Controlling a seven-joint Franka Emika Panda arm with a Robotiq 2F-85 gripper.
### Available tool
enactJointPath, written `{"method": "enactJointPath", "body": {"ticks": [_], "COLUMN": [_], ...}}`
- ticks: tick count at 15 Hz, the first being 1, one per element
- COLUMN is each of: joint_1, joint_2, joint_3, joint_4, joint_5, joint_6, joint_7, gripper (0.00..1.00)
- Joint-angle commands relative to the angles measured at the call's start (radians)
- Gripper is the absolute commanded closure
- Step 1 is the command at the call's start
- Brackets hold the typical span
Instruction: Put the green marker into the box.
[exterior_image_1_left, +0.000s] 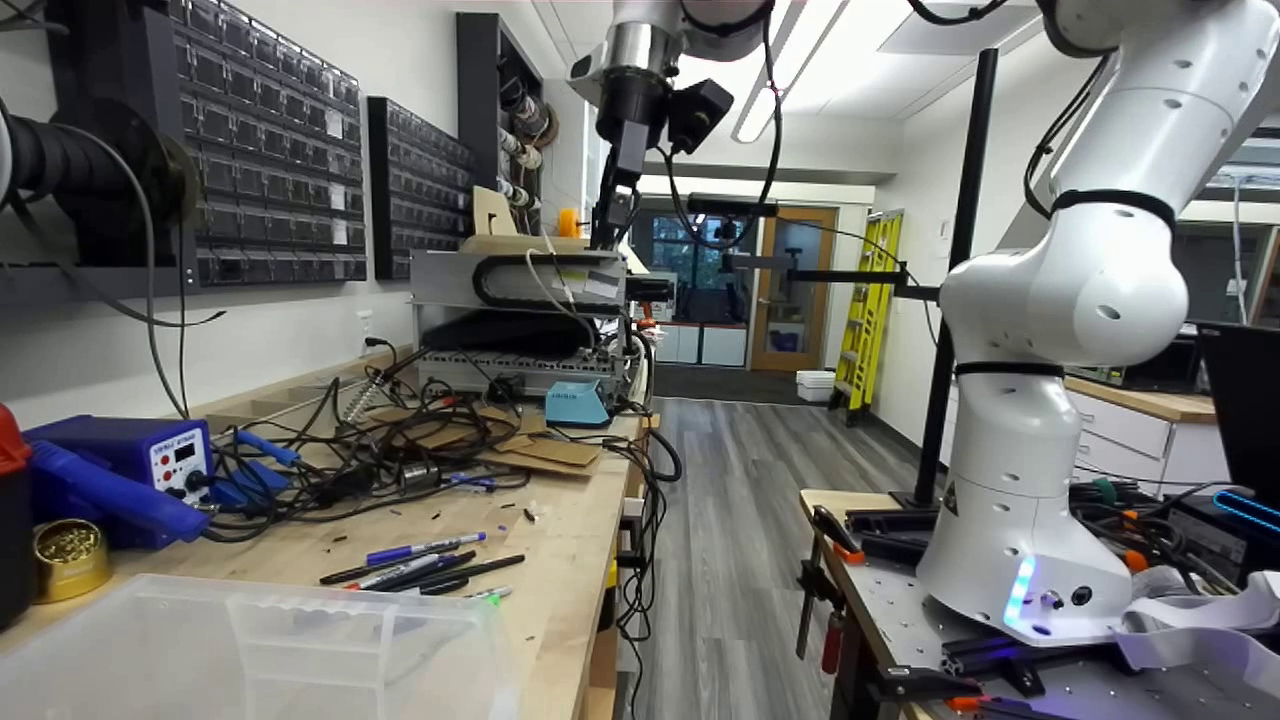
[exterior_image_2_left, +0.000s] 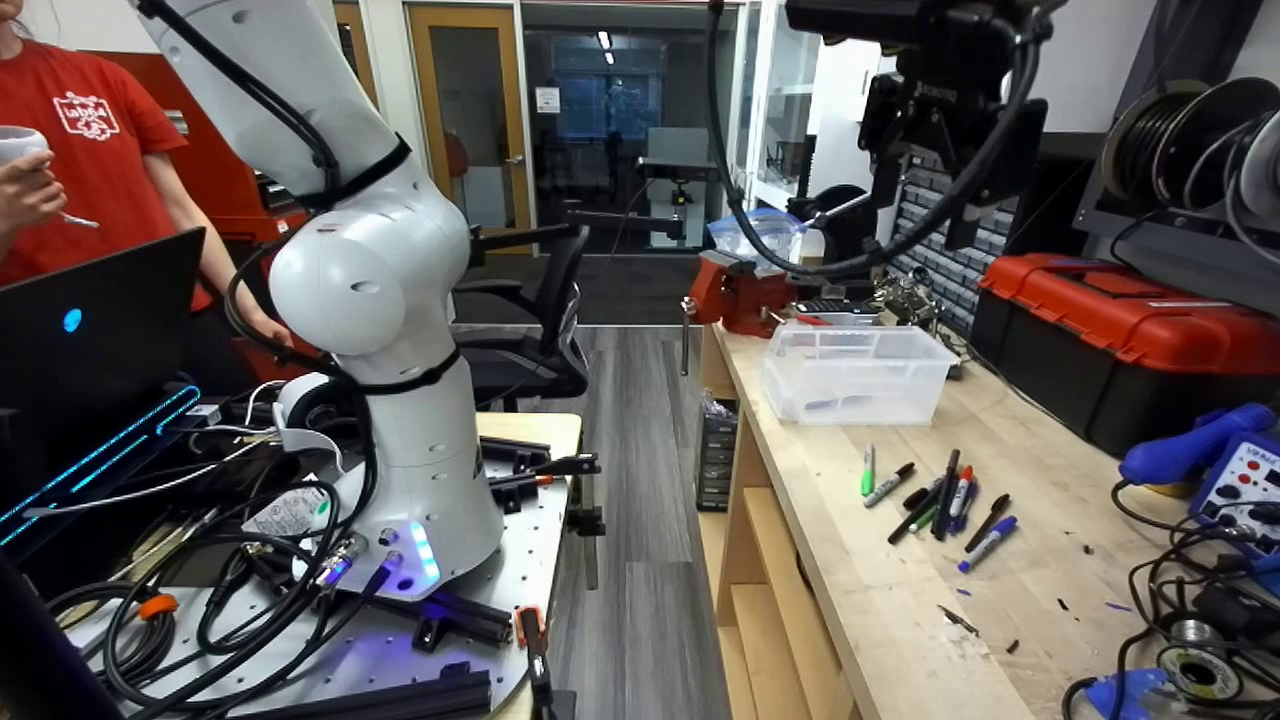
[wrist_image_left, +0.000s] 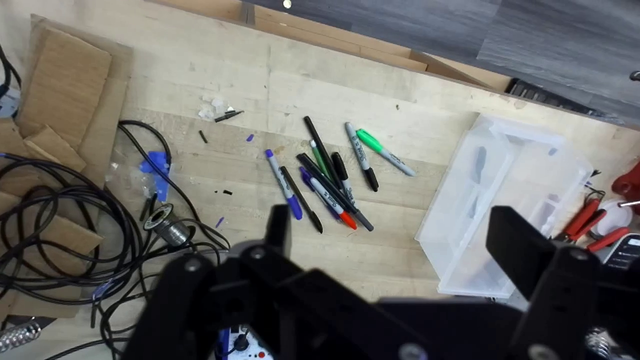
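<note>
Brown cardboard (wrist_image_left: 70, 85): flat on the bench (wrist_image_left: 325, 90), far left in the wrist view.
Spool (wrist_image_left: 174, 231): lying right of the cardboard.
Pens (wrist_image_left: 334, 192): strewn in a loose cluster.
Green marker (wrist_image_left: 386, 152): lying on the bench, at the cluster's right edge.
Gripper (wrist_image_left: 392, 234): hovering above, with jaws parted wide.
Box (wrist_image_left: 452, 200): near the green marker, farther right.
</note>
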Motion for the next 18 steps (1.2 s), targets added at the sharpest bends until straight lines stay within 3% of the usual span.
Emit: {"method": "enactJointPath", "body": {"ticks": [1,10,18], "joint_1": [0.005,0.028,0.011], "joint_2": [0.101,0.308,0.541], "joint_3": [0.059,0.173,0.251], "joint_4": [0.008,0.006,0.062], "joint_5": [-0.001,0.001,-0.01], "joint_6": [0.124,0.447,0.574], "joint_7": [-0.007,-0.038,-0.07], "gripper": [0.0,0.0,0.0]}}
